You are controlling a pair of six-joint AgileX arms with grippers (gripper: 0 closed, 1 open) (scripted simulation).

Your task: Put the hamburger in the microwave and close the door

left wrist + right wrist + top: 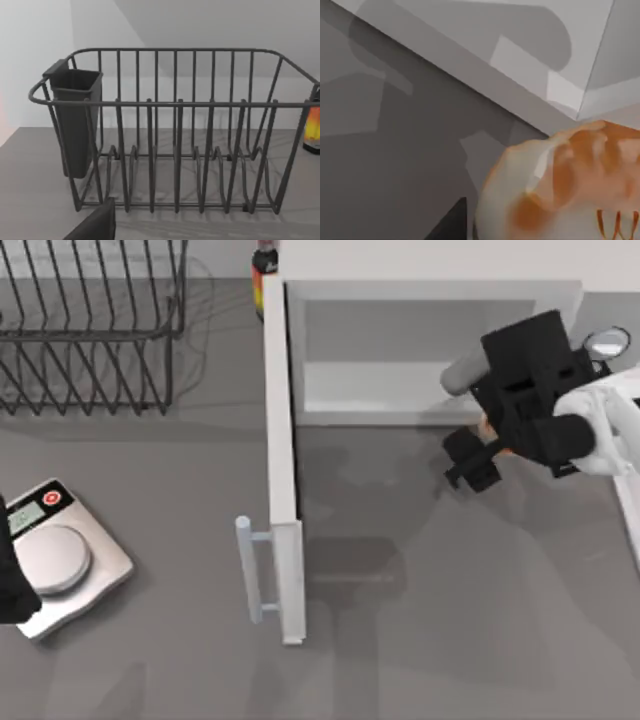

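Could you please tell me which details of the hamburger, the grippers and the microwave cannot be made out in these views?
- Hamburger: cut off by the right wrist view's edges; in the top view the right gripper covers nearly all of it.
- Right gripper: its hold on the bun is hidden by its own body.
- Left gripper: cut off at the top view's left edge.
- Microwave: its lower dial is hidden behind the right arm.

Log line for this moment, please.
right gripper: at microwave mouth, carrying hamburger | door: open | burger: not yet inside | left arm: parked by scale
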